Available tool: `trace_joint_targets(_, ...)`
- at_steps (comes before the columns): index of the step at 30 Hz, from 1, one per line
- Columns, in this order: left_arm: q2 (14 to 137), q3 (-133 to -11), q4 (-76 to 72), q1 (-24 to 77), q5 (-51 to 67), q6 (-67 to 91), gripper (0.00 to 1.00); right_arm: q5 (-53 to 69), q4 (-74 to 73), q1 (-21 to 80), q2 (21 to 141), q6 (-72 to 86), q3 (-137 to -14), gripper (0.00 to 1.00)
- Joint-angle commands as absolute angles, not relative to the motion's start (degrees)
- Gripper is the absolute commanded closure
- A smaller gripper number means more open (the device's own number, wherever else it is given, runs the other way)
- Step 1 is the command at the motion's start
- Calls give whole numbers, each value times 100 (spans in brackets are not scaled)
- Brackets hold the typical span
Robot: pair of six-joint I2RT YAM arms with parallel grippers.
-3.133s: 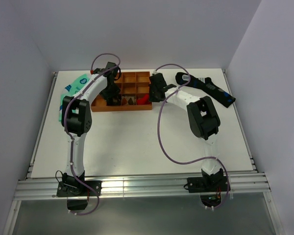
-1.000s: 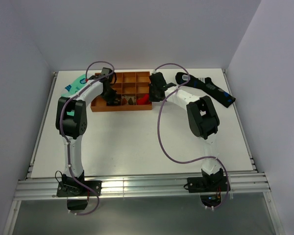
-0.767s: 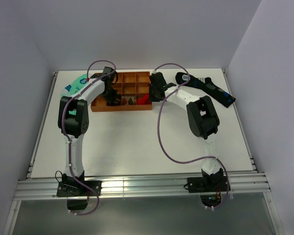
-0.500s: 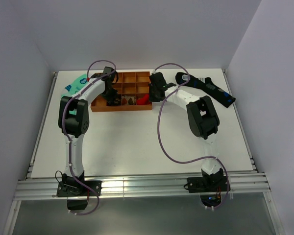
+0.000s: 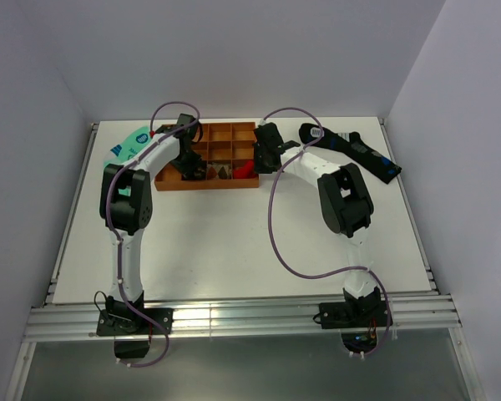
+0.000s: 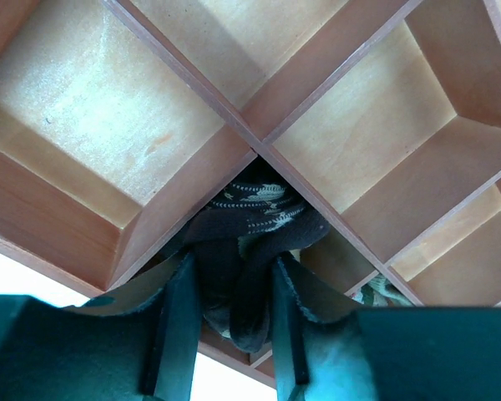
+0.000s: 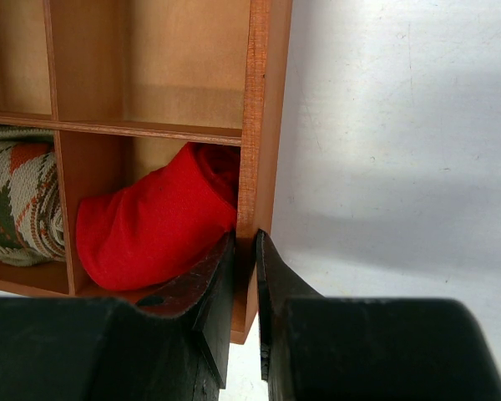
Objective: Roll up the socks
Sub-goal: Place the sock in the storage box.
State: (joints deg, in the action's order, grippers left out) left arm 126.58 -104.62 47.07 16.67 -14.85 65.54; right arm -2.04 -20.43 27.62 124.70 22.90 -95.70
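The counter [image 5: 234,242] bears the tray [image 5: 224,134] — the right end effector [image 7: 244,280] pinches its side wall, with a red sock [image 7: 150,230] just beside one finger. The left end effector [image 6: 231,334], partly closed, grips the rolled socks [image 6: 252,213] — in the cell just ahead.

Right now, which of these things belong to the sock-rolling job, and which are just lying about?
In the job:
socks, rolled up, in the left gripper
tray holding them, its wall pinched by the right gripper
red sock and patterned sock in other tray cells

Lying about:
mint sock and dark sock on the table
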Motion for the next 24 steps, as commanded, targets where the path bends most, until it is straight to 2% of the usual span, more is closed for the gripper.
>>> trace_joint_targets(1,12798,-10274,5274,1705,-1600,6284,59,-132,-1854,2795,12929,2180,-9615,100)
trace_joint_targets(5,12639,-10231,5265,1705,-1670,6223,52,-132,-1846,2804,12937,2180,-9624,100)
trace_joint_targets(13,12323,-10257,5142,1696,-1714,6100,45,-114,-1854,2795,12955,2180,-9633,100)
trace_joint_targets(24,12138,-10819,5370,1687,-1705,5898,45,-114,-1872,2795,12955,2171,-9642,100)
